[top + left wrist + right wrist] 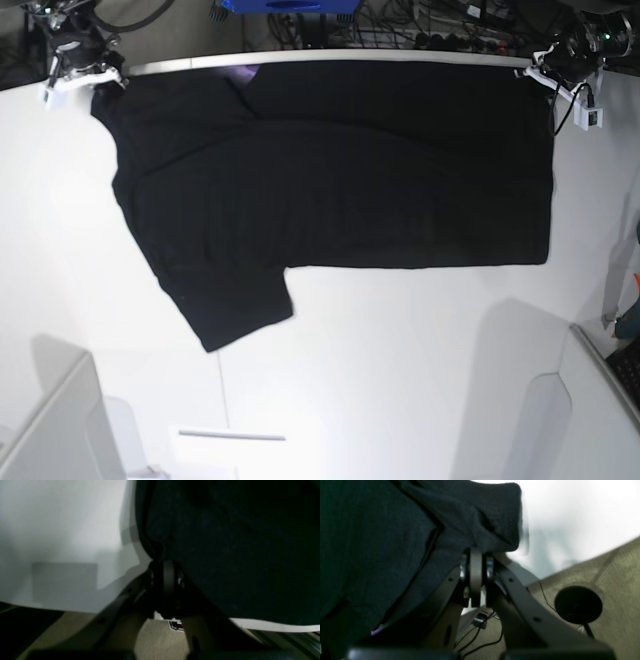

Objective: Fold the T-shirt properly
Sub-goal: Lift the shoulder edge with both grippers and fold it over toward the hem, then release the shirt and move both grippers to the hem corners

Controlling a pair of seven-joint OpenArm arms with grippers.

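T-shirt (340, 170) spread flat on white table (400, 370), far edge along the table's back edge, one sleeve (235, 305) pointing to the near side. Left gripper (167, 562) clamped on one far corner, right gripper (476, 552) clamped on the other

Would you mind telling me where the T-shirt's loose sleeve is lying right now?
In the base view, the sleeve of the T-shirt lies flat on the white table, at lower left, below the shirt body.
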